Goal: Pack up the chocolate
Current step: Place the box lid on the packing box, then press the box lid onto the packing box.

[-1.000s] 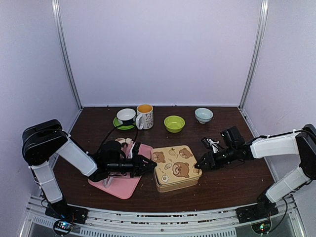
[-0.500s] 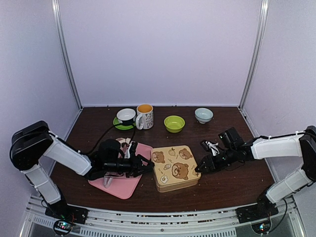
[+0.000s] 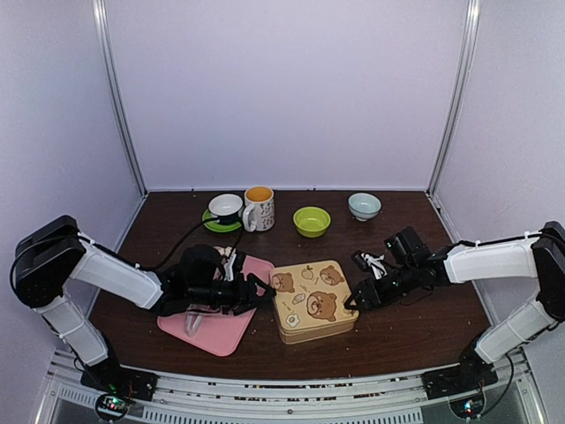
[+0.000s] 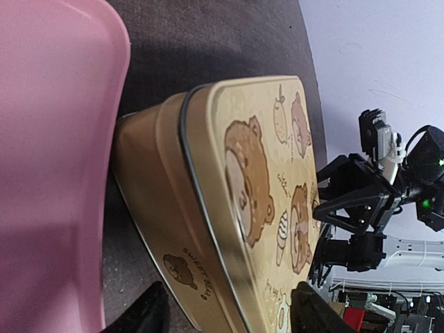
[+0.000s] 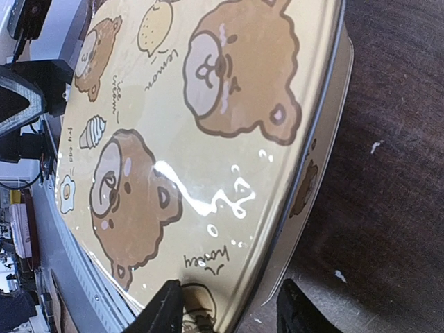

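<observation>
The square gold tin [image 3: 313, 301] with cartoon bears stands closed at the table's front middle. It fills the left wrist view [image 4: 229, 201] and the right wrist view [image 5: 194, 125]. My left gripper [image 3: 259, 294] is open at the tin's left edge, one finger beside the wall and one over the lid [image 4: 229, 316]. My right gripper [image 3: 357, 300] is open at the tin's right edge, its fingers astride the lid's rim [image 5: 232, 309]. A few small pale and brown chocolate pieces [image 3: 226, 254] show at the far end of the pink tray [image 3: 221, 334], mostly hidden by my left arm.
A white cup on a green saucer [image 3: 226, 209], an orange-rimmed mug [image 3: 259, 208], a green bowl [image 3: 312, 221] and a pale blue bowl [image 3: 364, 206] line the back. The metal end of the tongs [image 3: 190, 324] lies on the pink tray [image 4: 48, 139].
My left gripper has opened wider and both grippers have stayed close to the tin, the left at its left edge, the right at its right edge.
</observation>
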Tool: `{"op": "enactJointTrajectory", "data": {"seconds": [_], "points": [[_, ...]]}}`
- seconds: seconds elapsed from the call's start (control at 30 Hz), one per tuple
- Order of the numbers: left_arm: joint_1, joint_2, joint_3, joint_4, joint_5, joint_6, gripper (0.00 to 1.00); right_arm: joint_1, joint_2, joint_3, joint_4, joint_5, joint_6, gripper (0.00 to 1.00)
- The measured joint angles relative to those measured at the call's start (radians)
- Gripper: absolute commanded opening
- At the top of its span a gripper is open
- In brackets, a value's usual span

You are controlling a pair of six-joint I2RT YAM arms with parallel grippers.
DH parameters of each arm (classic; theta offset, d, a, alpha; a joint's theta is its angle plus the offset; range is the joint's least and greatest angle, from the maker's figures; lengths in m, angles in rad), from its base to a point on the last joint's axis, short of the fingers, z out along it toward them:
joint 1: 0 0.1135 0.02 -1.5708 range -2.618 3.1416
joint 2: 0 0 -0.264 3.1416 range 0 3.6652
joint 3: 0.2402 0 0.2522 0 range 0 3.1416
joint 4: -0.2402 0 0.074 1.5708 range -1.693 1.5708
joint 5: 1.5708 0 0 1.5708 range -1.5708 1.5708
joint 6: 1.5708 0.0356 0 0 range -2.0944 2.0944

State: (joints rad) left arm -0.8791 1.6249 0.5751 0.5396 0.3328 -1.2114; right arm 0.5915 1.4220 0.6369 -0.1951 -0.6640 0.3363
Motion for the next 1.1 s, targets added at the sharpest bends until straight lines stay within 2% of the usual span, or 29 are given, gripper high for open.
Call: {"op": "enactJointTrajectory", "data": {"seconds": [0.1,0.73,0.97,1.1], "points": [[0.0,0.019,0.013,0.007,0.003,0.003,0.61,0.011,0.0,0.002,-0.001,0.005,-0.005,0.46],[0.001,0.12,0.078,0.019,0.054,0.013,0.31,0.059,0.001,0.016,-0.009,0.039,-0.014,0.43],[0.01,0.125,0.084,0.012,0.075,0.015,0.29,0.096,-0.014,0.015,-0.01,0.097,0.012,0.43],[0.01,0.137,0.084,0.008,0.07,0.019,0.33,0.106,-0.013,0.015,-0.004,0.118,0.027,0.43]]}}
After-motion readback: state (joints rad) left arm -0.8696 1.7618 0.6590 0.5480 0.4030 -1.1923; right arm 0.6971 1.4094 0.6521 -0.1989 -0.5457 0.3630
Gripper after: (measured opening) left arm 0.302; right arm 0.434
